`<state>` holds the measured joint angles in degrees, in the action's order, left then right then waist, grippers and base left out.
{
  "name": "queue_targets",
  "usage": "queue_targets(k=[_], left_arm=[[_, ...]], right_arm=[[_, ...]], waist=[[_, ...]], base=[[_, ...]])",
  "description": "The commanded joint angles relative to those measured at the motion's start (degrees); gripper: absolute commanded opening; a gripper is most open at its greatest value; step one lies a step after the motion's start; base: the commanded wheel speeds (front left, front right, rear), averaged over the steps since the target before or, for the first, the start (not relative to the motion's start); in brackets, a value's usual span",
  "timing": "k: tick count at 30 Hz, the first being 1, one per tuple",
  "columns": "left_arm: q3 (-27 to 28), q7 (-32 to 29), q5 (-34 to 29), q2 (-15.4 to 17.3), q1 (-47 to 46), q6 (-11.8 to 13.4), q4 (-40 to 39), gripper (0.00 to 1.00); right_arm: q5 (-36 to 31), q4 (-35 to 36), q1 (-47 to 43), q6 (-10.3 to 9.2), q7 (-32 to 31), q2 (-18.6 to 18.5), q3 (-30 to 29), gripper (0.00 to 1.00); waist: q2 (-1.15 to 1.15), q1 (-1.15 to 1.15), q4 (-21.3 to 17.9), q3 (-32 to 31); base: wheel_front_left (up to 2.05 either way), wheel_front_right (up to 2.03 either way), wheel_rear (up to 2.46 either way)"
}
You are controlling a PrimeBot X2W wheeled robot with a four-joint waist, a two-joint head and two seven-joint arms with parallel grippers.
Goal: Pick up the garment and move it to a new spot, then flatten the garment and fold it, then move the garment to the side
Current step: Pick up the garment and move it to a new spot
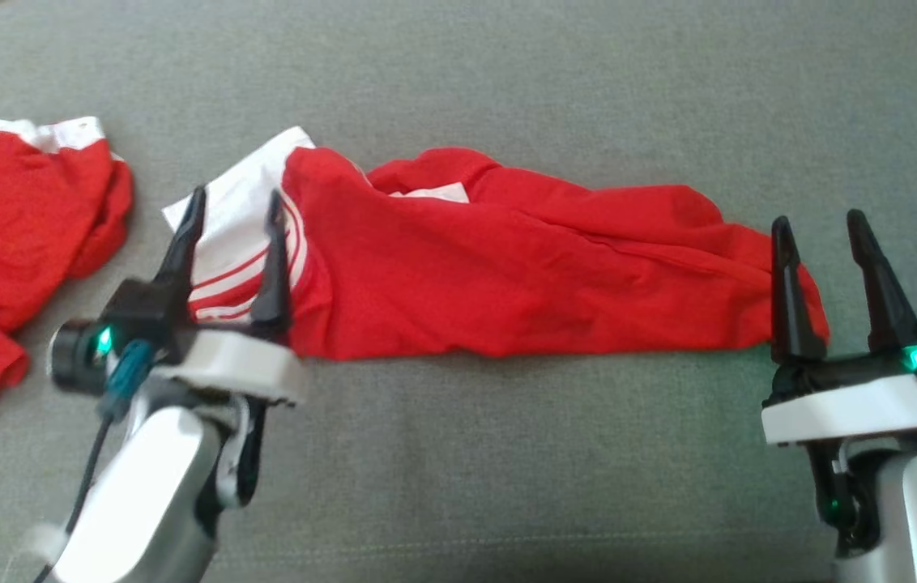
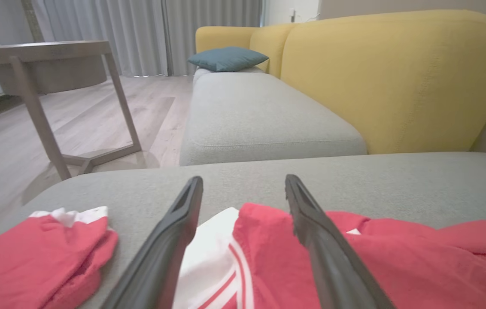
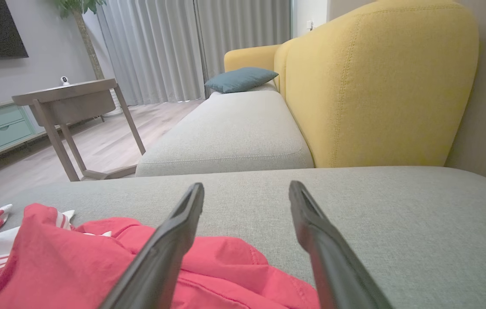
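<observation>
Grey cushion [image 1: 458,486]; red heap [image 1: 13,219] near garment [image 1: 507,275]

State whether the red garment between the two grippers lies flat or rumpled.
Rumpled: the garment lies stretched sideways, with raised creases and overlapping layers.

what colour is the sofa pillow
Teal blue; the pillow shows best in the right wrist view.

Grey seat cushion [image 1: 458,486] fills the lower head view. Second red cloth [image 1: 13,243], crumpled, at the left edge. Wrist views: yellow backrest [image 3: 376,86] upper right, teal pillow [image 3: 241,79] upper centre, side table [image 3: 67,103] left, on pale wood floor [image 2: 157,98]; grey curtains [image 3: 153,47] behind.
</observation>
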<state>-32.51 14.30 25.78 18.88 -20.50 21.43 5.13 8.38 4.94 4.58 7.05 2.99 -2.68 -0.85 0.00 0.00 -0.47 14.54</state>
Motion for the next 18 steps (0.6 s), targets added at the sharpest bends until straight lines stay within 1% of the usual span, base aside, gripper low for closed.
queue_targets(k=[1, 6, 11, 18], left_arm=[[3.2, 0.7, -0.8, 1.9, -0.2, -0.1, -2.3, 1.0], [6.0, 0.7, -2.5, 2.0, 4.0, -1.9, -3.5, 1.0], [6.9, 0.7, -3.8, 1.3, 7.2, -3.5, -3.4, 1.0], [7.2, 0.7, -5.0, 0.7, 10.8, -5.0, -3.1, 1.0]], right_arm=[[-0.5, 2.3, -0.2, 0.44, -0.4, -0.6, 1.0, 1.0], [-0.6, 2.1, -1.9, 0.44, -1.2, -0.8, 0.7, 1.0], [-0.6, 2.2, -3.9, 0.44, -1.7, -0.7, 0.7, 1.0], [-0.4, 2.3, -6.6, 0.44, -2.3, -0.5, 0.7, 1.0]], waist=[[0.0, 0.0, 0.5, -0.7], [0.0, 0.0, 0.7, -2.4], [0.0, 0.0, 0.4, -4.4], [0.0, 0.0, 0.2, -7.2]], base=[[0.0, 0.0, 0.0], [0.0, 0.0, 0.0], [0.0, 0.0, 0.0], [0.0, 0.0, 0.0]])
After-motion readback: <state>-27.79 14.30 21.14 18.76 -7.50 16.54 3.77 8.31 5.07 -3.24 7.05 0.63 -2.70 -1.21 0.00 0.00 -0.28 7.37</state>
